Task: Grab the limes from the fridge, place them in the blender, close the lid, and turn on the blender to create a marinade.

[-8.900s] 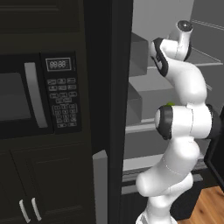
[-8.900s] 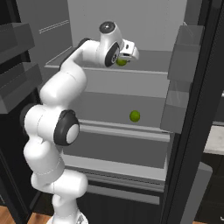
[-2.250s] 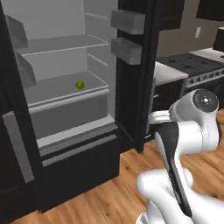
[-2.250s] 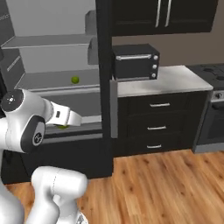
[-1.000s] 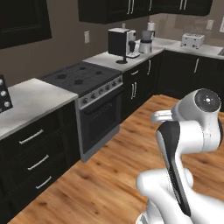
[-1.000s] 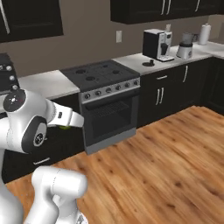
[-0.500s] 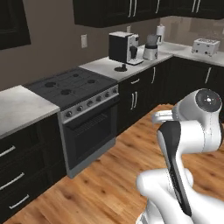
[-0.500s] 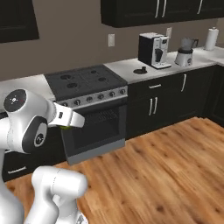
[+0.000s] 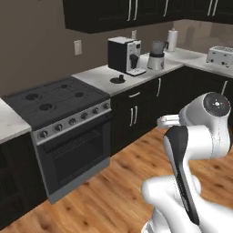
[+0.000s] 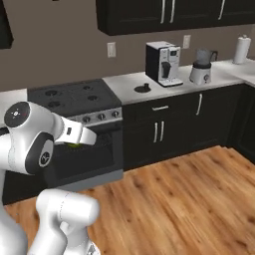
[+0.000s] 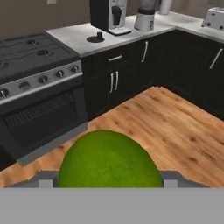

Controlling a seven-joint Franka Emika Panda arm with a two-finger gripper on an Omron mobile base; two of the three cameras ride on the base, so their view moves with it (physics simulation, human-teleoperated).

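A green lime (image 11: 109, 164) sits large at the bottom of the hand view, and my gripper (image 11: 109, 179) is shut on it, a finger on each side. From the right base view a sliver of the lime (image 10: 73, 145) peeks out under the folded hand, held close to the arm. The blender (image 9: 156, 56) (image 10: 201, 66) (image 11: 145, 17) stands on the far counter, right of the coffee machine, its jar top uncovered. The black lid (image 9: 118, 80) (image 10: 143, 88) (image 11: 95, 38) lies flat on that counter, left of the coffee machine. The fridge is out of view.
A black stove with oven (image 9: 59, 118) (image 10: 84, 119) stands left of the counter. A coffee machine (image 9: 124, 54) (image 10: 163, 63), paper towel roll (image 10: 242, 49) and toaster (image 9: 220, 54) share the counter over dark cabinets. Wood floor (image 10: 179, 199) stretches between me and them.
The whole picture has shifted, so the base has moved: stove and counter have slid left and grown nearer. The arm holds the same folded pose with the lime in the gripper.
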